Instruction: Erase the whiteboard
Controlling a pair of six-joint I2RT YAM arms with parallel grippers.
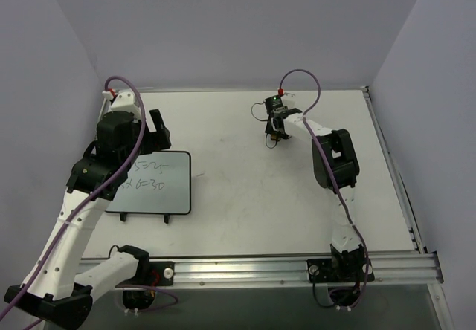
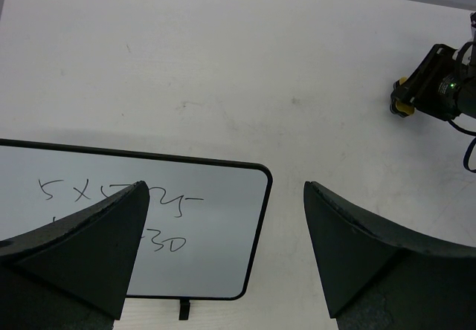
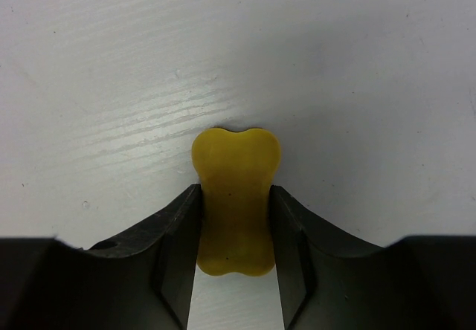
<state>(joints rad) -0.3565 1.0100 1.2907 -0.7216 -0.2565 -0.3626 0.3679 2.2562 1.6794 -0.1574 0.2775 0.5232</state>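
1. On the left of the table [image 1: 245, 218]: whiteboard [image 1: 160, 185], lying flat, glossy white, thin black frame, rounded corners, small black feet on the near edge, dark handwritten figures across it.
2. By its far right corner: left gripper [image 2: 223, 196], jaws spread wide, holding nothing.
3. Well apart, further right: right gripper [image 3: 236, 196], clamped on a yellow block [image 3: 236, 159].

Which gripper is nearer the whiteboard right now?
Left. The left gripper hangs open by the far right corner of the whiteboard; the right gripper is well off to its right across the table, fingers closed on the yellow block.
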